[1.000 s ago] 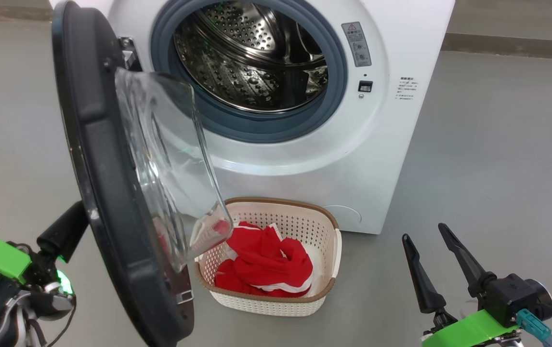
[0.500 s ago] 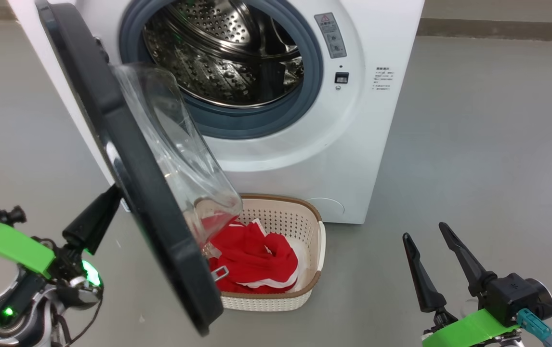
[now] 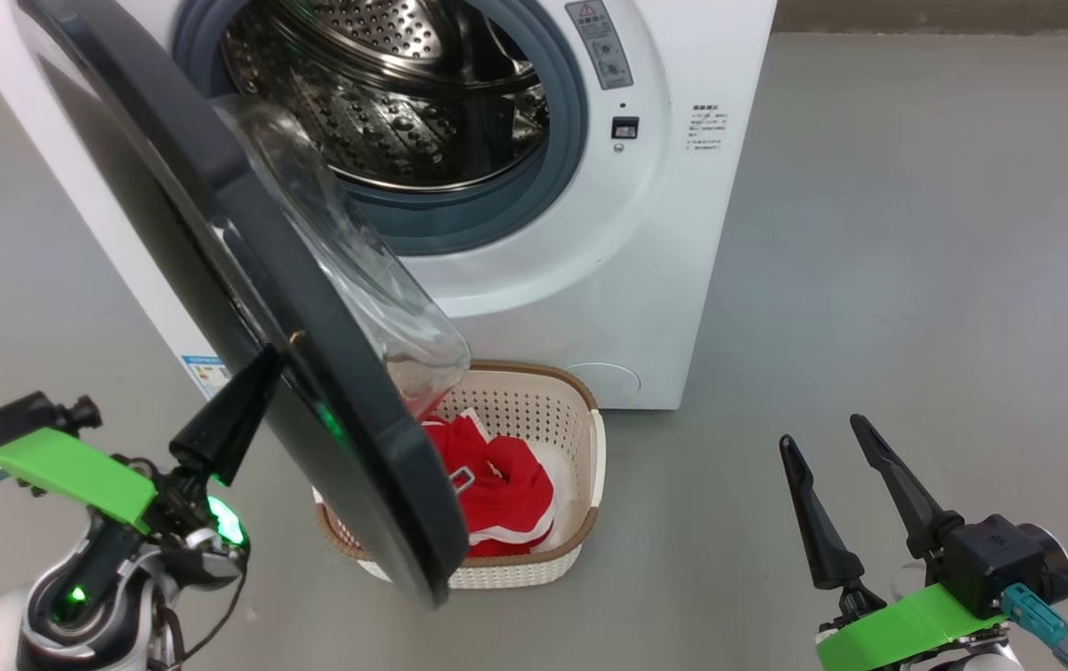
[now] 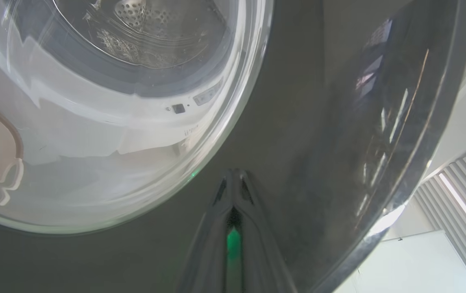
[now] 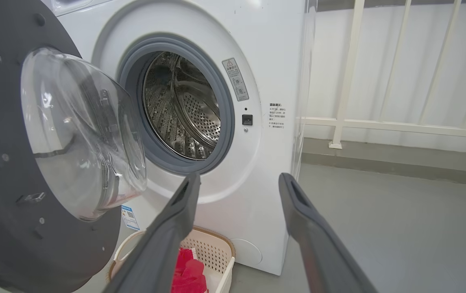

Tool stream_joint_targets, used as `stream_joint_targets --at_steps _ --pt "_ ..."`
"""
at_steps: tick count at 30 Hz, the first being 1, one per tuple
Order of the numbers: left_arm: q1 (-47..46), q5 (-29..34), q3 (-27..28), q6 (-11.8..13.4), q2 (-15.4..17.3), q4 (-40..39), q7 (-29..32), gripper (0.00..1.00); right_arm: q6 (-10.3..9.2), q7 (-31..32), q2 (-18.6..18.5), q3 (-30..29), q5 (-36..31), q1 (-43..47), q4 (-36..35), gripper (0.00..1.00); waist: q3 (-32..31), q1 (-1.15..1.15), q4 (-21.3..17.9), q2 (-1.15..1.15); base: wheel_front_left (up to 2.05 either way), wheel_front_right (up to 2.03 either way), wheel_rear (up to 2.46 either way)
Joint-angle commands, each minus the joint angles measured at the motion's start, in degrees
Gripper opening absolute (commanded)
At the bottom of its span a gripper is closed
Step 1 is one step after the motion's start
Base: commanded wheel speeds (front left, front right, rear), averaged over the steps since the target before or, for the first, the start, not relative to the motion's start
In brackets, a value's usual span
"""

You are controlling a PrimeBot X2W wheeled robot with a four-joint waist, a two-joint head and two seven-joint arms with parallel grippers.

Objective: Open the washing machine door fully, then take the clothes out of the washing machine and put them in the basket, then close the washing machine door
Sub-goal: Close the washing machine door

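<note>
The white washing machine (image 3: 683,233) (image 5: 273,61) stands with its steel drum bare. Its black round door (image 3: 245,280) (image 5: 1,183) (image 4: 318,122) hangs partly swung, the glass bowl window (image 3: 385,308) (image 5: 78,134) bulging toward the drum. My left gripper (image 3: 259,373) (image 4: 233,175) is shut, its tip pressed against the door's outer face. The red clothes (image 3: 501,494) (image 5: 188,272) lie in the cream basket (image 3: 562,410) (image 5: 216,248) on the floor below the machine, partly hidden by the door. My right gripper (image 3: 823,438) (image 5: 239,183) stands open and holds nothing, at the lower right, away from the machine.
Grey floor (image 3: 916,233) spreads to the right of the machine. A white railing (image 5: 347,81) and pale wall stand behind it in the right wrist view. A low dark skirting (image 5: 399,162) runs along the wall's foot.
The door has swung toward the drum opening, with my shut left gripper following against its outer face. The head camera shifted, so the machine sits further left. The right gripper moved a little sideways.
</note>
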Motion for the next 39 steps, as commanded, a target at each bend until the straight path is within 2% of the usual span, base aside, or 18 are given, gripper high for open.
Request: stream_joint_targets --at_steps 1,16,39 --pt "-2.6 -0.6 0.2 -1.0 0.7 -1.4 0.1 0.00 0.28 -0.5 -0.5 1.0 -0.1 -2.2 -1.3 1.00 0.3 0.00 -0.4 0.00 0.00 0.00 0.00" --pt "-6.9 -5.9 -3.7 -3.4 0.7 0.0 -4.1 0.00 0.28 -0.5 -0.5 1.0 0.0 -3.4 -1.4 1.00 2.5 0.00 -3.8 0.00 0.00 0.00 0.00" --pt "-15.2 -6.1 -5.9 -7.0 0.7 7.6 -9.3 0.00 0.28 -0.5 -0.5 1.0 -0.8 -4.5 -1.9 1.00 5.8 0.00 -8.4 0.00 0.00 0.00 0.00"
